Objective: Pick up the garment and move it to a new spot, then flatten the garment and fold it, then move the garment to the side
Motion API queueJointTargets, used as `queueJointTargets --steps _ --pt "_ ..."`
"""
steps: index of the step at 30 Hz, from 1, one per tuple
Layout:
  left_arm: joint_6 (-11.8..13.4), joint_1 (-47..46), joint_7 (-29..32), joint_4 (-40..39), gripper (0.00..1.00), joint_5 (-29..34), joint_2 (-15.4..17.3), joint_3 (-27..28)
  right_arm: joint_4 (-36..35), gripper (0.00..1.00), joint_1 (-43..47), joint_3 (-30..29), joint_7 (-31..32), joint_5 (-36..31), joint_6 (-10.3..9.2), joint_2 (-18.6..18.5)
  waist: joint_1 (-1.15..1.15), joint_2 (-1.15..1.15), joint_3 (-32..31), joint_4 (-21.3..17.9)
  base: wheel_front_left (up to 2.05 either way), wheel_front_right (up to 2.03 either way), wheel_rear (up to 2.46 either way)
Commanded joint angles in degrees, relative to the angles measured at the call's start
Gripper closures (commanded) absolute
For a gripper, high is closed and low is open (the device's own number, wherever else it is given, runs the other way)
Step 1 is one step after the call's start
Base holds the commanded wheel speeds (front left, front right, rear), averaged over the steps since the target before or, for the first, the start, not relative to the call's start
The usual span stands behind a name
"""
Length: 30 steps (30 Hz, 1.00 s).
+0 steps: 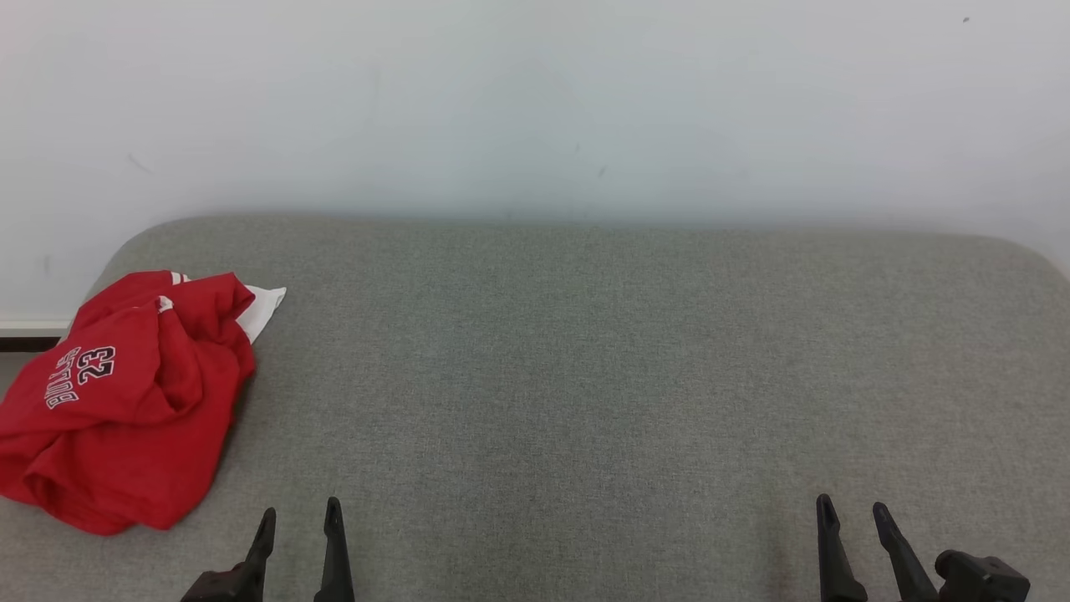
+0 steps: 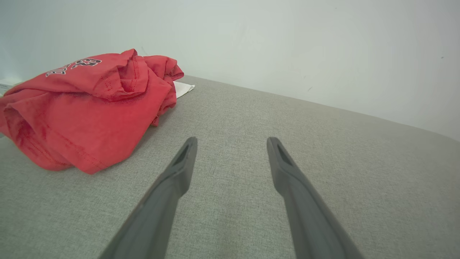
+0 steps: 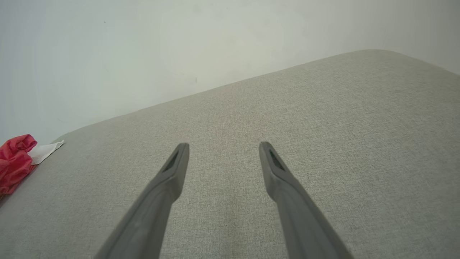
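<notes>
The garment (image 1: pixel 125 401) is a red jersey with white trim and black-and-white lettering, lying crumpled at the left edge of the grey padded surface (image 1: pixel 585 376). The left wrist view has the garment (image 2: pixel 90 108) up and to the left of the fingers. In the right wrist view a bit of the garment (image 3: pixel 14 162) sits at the far left edge. My left gripper (image 1: pixel 301 514) is open at the lower left, just right of the garment and apart from it, nothing between its fingers (image 2: pixel 183 162). Over bare fabric at the lower right, my right gripper (image 1: pixel 853 510) is open and empty.
A white wall (image 1: pixel 535 100) rises directly behind the padded surface. The surface has rounded far corners, and its left edge (image 1: pixel 109 259) drops off beside the garment. A dark baseboard strip (image 1: pixel 29 341) shows at the far left.
</notes>
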Motion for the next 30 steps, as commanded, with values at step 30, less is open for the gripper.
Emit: queueJointTargets --steps 30 --pt "-0.93 1.58 -3.73 1.56 0.00 11.62 -1.76 2.14 -0.54 0.00 2.29 -0.16 -2.51 -15.76 0.36 -0.32 0.00 0.00 -2.00 0.90 0.00 0.00 0.00"
